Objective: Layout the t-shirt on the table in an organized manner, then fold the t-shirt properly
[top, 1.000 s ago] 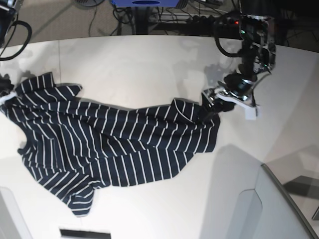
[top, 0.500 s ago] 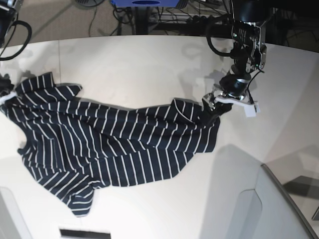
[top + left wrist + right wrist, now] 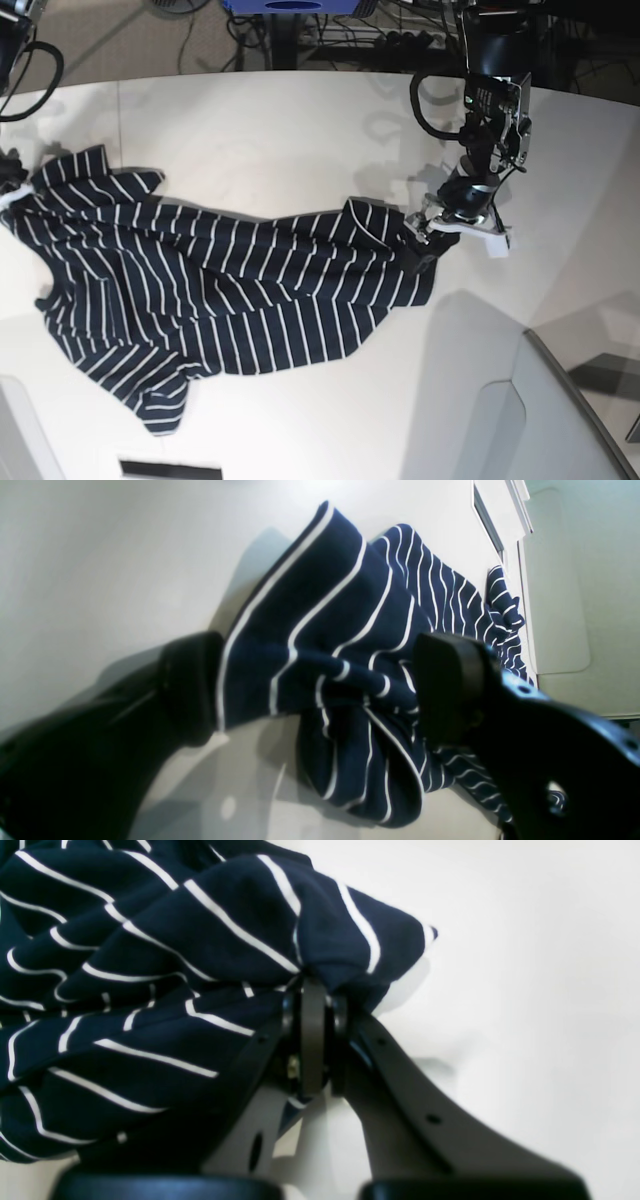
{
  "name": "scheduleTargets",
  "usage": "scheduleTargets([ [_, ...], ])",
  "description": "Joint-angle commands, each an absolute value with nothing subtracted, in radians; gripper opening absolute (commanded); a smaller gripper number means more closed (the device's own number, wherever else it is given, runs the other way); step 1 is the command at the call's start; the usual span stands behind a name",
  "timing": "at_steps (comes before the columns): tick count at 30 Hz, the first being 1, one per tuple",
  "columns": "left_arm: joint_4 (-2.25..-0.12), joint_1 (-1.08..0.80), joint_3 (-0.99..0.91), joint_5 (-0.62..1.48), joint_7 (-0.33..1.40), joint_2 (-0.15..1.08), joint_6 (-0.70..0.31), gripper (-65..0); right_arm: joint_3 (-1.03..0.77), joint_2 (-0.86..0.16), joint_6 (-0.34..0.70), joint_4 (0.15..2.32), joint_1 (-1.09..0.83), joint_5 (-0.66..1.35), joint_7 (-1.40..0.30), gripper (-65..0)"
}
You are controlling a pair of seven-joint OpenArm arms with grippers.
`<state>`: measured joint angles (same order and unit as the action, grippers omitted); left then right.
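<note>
the t-shirt (image 3: 220, 300) lies rumpled and stretched across the table (image 3: 300, 130), spread between the two arms. the left gripper (image 3: 428, 235) sits low over the cloth at the shirt's end nearest it, fingers spread wide, and in the left wrist view a raised fold of striped fabric (image 3: 320, 645) stands in the gap between the two dark fingers (image 3: 450, 690), with more of the shirt trailing away beyond them toward the far arm; whether the fingers touch the cloth on both sides cannot be told, and nothing is pinched. the right gripper (image 3: 312, 1005) is clenched tight on a bunched corner of the t-shirt (image 3: 150, 990), the fabric gathered into a knot right at its fingertips and fanning out to one side of them, bare table (image 3: 525, 965) on the other. in the base view that gripper is nearly out of sight at the frame's edge, just beside the shirt's sleeve end (image 3: 60, 175).
</note>
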<state>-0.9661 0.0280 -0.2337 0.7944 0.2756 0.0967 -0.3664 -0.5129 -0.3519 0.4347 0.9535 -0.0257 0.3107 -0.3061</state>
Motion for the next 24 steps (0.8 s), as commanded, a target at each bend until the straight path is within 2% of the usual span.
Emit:
scheduleTargets([
  [1, -0.969, 0.033, -0.231, 0.788, 0.294, 0.099, -0.344, -9.9, -0.518, -0.378, 0.438, 0.966, -0.013, 0.321, -0.285, -65.0],
  [3, -0.969, 0.030, -0.231, 0.788, 0.294, 0.101, -0.344, -13.8, -0.518, -0.378, 0.438, 0.966, -0.013, 0.321, -0.285, -65.0],
  [9, -0.969, 0.025, -0.231, 0.788, 0.294, 0.101, -0.344, -38.0, -0.518, -0.378, 0.438, 0.966, -0.012, 0.321, -0.285, -65.0],
  [13, -0.969, 0.028, -0.231, 0.788, 0.294, 0.102, -0.344, -49.7, -0.518, -0.378, 0.438, 0.966, -0.012, 0.321, -0.285, -65.0],
  [16, -0.969, 0.035, -0.231, 0.788, 0.298, 0.107, -0.344, -64.5, -0.518, -0.378, 0.438, 0.966, -0.012, 0.321, -0.285, -65.0],
  [21, -0.972, 0.064, -0.219, 0.780, 0.303, 0.120, -0.344, -65.0, -0.518, -0.378, 0.438, 0.967, -0.012, 0.321, -0.285, -65.0],
  [24, -0.980, 0.081, -0.137, 0.728, 0.303, 0.139, -0.344, -65.0, -0.518, -0.378, 0.438, 0.969, -0.010, 0.321, -0.285, -65.0],
])
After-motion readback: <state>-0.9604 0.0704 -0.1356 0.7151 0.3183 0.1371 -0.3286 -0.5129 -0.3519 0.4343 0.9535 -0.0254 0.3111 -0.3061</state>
